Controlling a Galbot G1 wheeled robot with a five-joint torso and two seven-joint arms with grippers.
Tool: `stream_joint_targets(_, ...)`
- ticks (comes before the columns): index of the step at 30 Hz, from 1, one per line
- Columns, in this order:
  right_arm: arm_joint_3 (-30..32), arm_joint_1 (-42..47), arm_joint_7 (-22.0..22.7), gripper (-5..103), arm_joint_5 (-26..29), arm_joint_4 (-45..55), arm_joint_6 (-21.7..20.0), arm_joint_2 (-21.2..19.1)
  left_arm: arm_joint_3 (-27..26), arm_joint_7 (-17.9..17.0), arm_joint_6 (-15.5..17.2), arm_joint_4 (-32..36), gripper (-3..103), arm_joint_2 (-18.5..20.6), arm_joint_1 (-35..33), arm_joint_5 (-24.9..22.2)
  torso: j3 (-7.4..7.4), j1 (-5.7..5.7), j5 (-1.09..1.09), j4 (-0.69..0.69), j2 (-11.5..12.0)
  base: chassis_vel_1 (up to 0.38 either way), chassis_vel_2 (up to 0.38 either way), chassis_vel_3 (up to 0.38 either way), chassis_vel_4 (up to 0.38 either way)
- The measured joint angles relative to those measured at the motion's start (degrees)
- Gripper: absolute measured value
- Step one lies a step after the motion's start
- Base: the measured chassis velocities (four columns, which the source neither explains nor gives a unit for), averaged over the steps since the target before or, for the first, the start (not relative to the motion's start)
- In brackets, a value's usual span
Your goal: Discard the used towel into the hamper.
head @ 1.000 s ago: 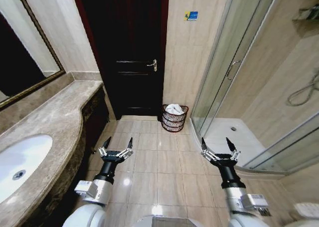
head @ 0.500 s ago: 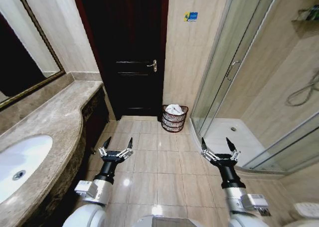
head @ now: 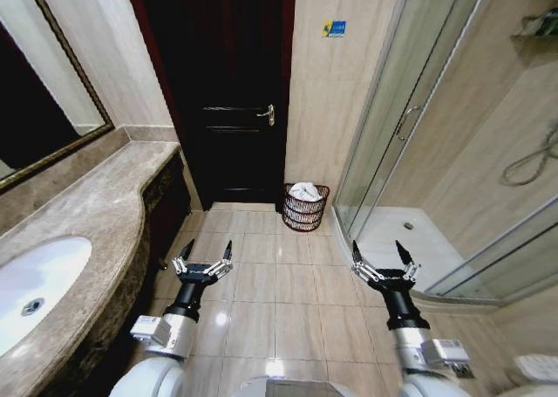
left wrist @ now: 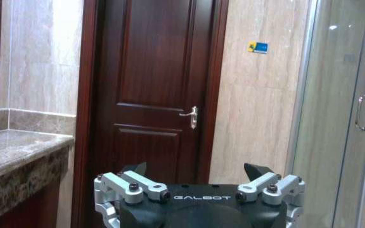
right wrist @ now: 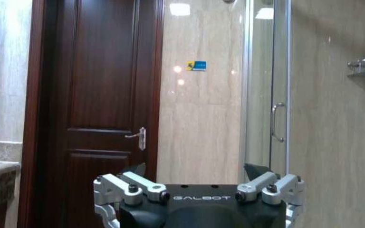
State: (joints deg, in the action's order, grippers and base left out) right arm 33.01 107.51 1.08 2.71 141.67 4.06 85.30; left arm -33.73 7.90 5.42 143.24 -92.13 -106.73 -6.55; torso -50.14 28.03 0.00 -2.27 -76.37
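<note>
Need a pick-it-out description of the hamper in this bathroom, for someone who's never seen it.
Start at the tall dark wooden door on the far wall. Just to its right, on the tiled floor against the beige wall before the glass shower enclosure, stands the small round dark-red wire hamper. Its stacked horizontal bands and the white towel bunched inside set it apart.

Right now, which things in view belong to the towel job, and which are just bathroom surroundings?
Job:
hamper, on the floor by the door
white towel, lying in the hamper
left gripper, open, empty
right gripper, open, empty

Surroundings:
door
sink
mirror
shower enclosure
</note>
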Motion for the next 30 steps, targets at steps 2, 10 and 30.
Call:
stream_joint_targets(2,0.00,0.00,0.00,100,0.00,0.00,0.00,0.00,0.00,0.00,0.00,0.00,100,0.00,0.00,0.00,0.00,0.00,0.00,0.00,0.00,0.000,0.000,0.000,0.000)
stream_joint_targets(10,0.00,0.00,0.00,100,0.00,0.00,0.00,0.00,0.00,0.00,0.00,0.00,100,0.00,0.00,0.00,0.00,0.00,0.00,0.00,0.00,0.000,0.000,0.000,0.000)
stream_joint_targets(30,0.00,0.00,0.00,100,0.00,0.00,0.00,0.00,0.00,0.00,0.00,0.00,100,0.00,0.00,0.00,0.00,0.00,0.00,0.00,0.00,0.000,0.000,0.000,0.000)
